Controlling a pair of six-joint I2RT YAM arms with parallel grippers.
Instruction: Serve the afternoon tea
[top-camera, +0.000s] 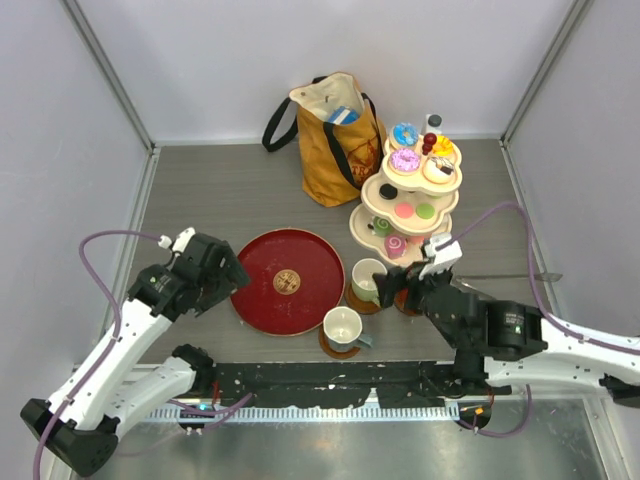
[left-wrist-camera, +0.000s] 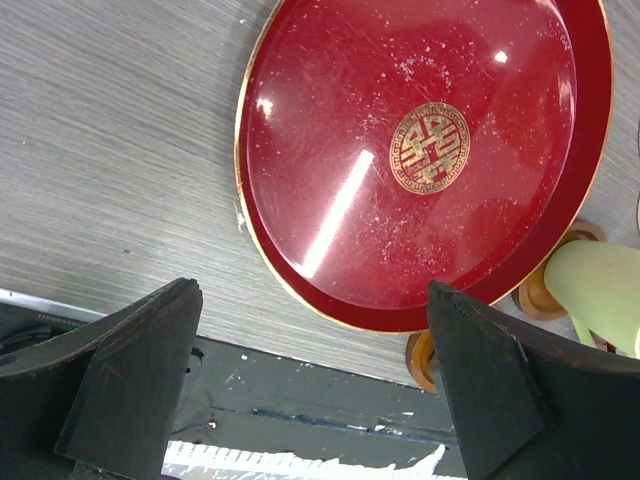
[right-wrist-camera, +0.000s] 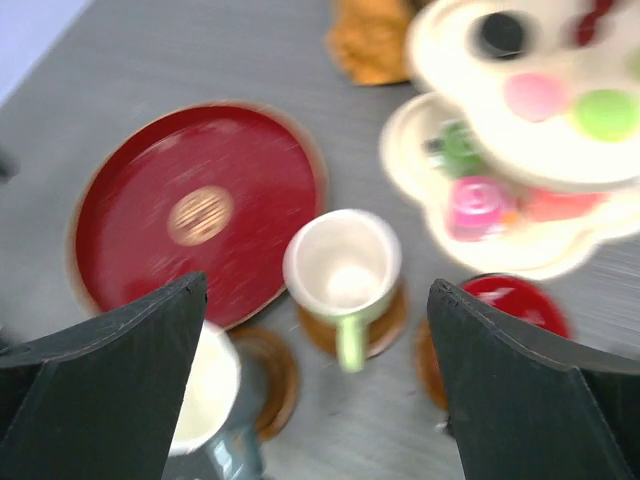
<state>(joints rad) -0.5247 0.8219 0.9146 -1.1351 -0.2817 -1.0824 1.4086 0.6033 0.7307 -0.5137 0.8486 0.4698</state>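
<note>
Mug (right-wrist-camera: 343, 262), pale green, sits below the empty, wide-spread right end effector (right-wrist-camera: 315, 288).

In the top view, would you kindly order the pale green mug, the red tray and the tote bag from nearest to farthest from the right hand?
1. The pale green mug, just left of the right hand.
2. The red tray, further left.
3. The tote bag, at the far back.

The tray (top-camera: 288, 281) is lying left of the mugs (top-camera: 366, 279) on saucers (top-camera: 328, 347); the stand (top-camera: 375, 203) is rising behind them, beside the bag (top-camera: 335, 140).
</note>
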